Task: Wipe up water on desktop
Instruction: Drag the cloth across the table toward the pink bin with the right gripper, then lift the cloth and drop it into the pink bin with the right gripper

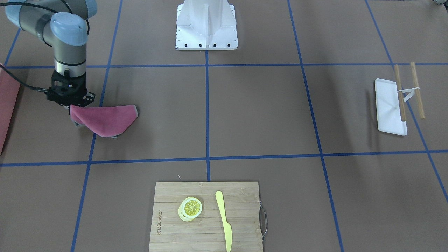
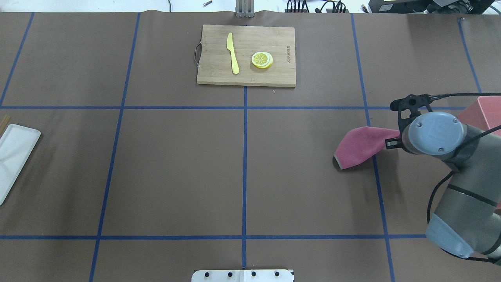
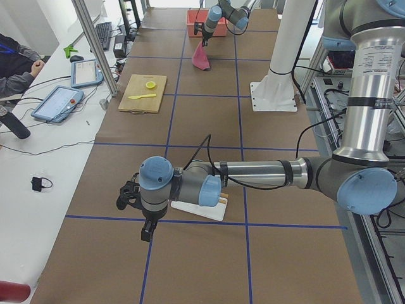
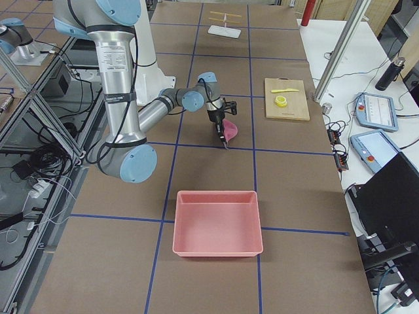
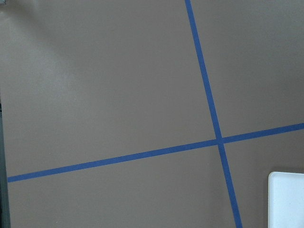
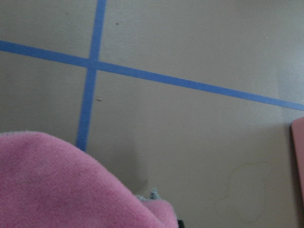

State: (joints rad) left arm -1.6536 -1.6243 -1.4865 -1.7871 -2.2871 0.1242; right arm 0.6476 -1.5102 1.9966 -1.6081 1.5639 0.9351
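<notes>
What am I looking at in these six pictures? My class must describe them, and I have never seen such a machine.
This is a robot with two arms, each ending in a two-finger gripper, at a brown desktop marked with blue tape lines. Four fixed cameras watch: from across it, from above behind the robot, and from each end. Two more ride on the wrists, looking down. The right gripper pinches a pink cloth that hangs toward the desktop. The left gripper hangs near a white tray and two wooden sticks; open or shut, I cannot tell. Also there: a cutting board with lemon slices and a yellow knife, and a pink bin.
</notes>
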